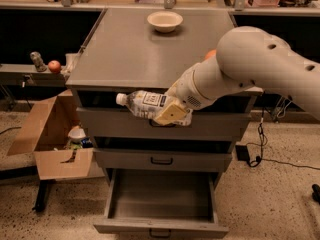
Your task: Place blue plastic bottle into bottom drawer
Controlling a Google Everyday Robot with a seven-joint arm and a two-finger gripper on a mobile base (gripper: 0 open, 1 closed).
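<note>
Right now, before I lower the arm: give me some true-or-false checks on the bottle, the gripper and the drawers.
1. The gripper holds the blue plastic bottle in front of the cabinet, level with the top drawer front. True.
2. The bottom drawer is shut. False: it is pulled out and open, directly below the bottle.
3. The bottle is held upright. False: it lies roughly level, with its white cap pointing toward the picture's left.
4. A bowl sits on the cabinet top. True.
5. The bottle is already inside the bottom drawer. False: it is in the gripper, well above that drawer.
</note>
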